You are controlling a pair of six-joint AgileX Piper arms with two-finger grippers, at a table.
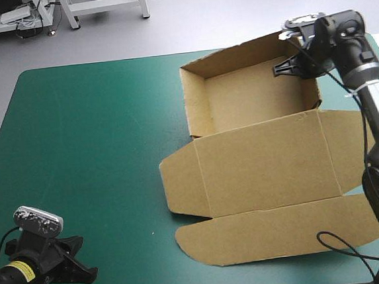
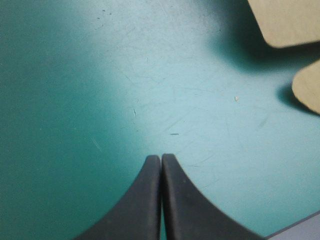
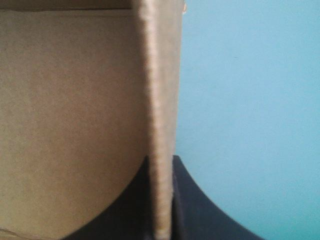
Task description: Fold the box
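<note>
Teal-green cover (image 1: 92, 164) spans your table, and the brown box (image 1: 261, 128) lies on its right half, with the open tray (image 1: 252, 100) at the far side and the lid (image 1: 266, 168) flat toward you. Your right gripper (image 1: 289, 65) pinches the tray's right wall (image 3: 162, 100) near the far corner, fingers nearly closed on the board. Your left gripper (image 2: 161, 160) is closed and empty at the near left corner, well apart from the box.

Left claw (image 2: 161, 159) closed, low — right claw (image 1: 288, 67) outstretched, pinching the box (image 1: 265, 168).
</note>
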